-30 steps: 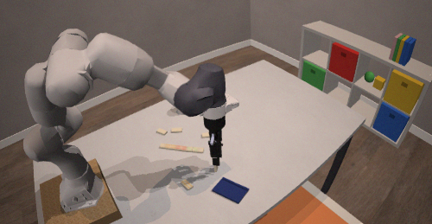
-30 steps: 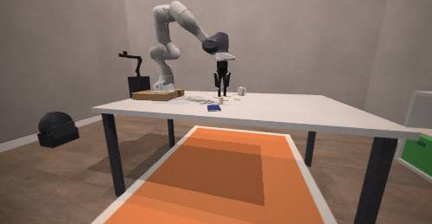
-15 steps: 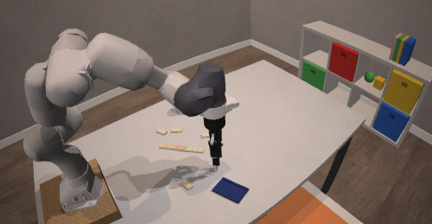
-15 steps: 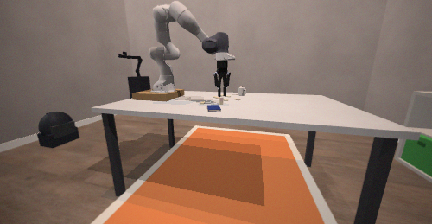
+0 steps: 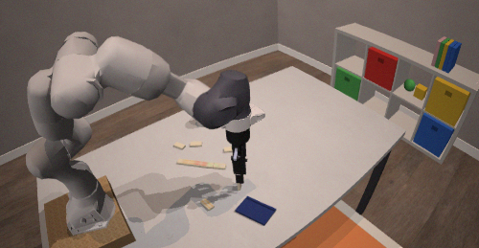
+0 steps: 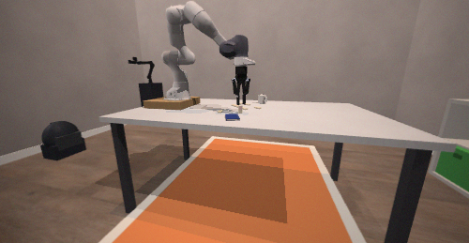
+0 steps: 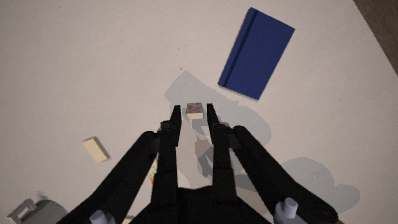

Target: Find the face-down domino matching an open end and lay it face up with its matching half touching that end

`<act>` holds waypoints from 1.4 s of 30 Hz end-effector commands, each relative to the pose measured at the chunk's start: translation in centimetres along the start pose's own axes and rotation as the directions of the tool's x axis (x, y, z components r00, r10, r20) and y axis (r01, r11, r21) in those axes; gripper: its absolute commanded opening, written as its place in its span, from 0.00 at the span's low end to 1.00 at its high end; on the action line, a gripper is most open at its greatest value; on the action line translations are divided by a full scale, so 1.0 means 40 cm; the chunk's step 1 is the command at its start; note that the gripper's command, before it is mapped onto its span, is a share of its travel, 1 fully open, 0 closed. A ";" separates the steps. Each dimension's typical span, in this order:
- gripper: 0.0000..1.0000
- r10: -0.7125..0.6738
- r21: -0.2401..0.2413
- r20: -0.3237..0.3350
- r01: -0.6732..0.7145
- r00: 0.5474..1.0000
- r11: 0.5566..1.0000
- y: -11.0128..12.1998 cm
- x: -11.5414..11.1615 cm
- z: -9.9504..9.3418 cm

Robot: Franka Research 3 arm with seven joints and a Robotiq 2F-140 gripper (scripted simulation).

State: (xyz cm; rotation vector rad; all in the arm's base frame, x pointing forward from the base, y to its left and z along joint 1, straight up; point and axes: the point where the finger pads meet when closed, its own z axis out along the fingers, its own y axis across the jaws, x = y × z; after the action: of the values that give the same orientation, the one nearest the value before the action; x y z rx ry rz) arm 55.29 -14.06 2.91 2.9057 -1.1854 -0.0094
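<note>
1. Arm (image 5: 120,69): pale grey, rises from its foot at one desk corner, bends in a high arch, then reaches forward and down over the desk.
2. Wrist (image 5: 225,100): dark grey housing, turned so the tool points straight down.
3. Pincer (image 7: 191,116): black, vertical, fingertips low, close to the desk surface.
4. Fingers: parallel, set narrow, not fully closed; the gap between the tips is plain in the wrist view.
5. Grip state: partly closed; whether the tips press on anything cannot be told.
6. Exterior view: pincer (image 6: 240,91) hangs plumb below the wrist flange.
</note>
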 end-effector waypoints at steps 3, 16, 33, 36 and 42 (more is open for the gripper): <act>0.33 0.002 -0.001 -0.001 -0.002 1.000 1.000 0.003 0.000 0.015; 0.33 0.002 -0.001 -0.001 -0.002 1.000 1.000 0.003 0.000 0.059; 0.33 0.002 -0.001 -0.001 -0.002 1.000 1.000 0.003 0.000 0.070; 0.33 0.002 -0.001 -0.001 -0.002 1.000 1.000 0.003 0.000 0.070; 0.22 0.002 -0.001 -0.001 -0.002 1.000 1.000 0.003 0.000 0.070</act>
State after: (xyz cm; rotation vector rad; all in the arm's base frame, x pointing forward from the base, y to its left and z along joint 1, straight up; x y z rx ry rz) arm 55.15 -14.06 0.15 2.9065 -1.1828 -0.0116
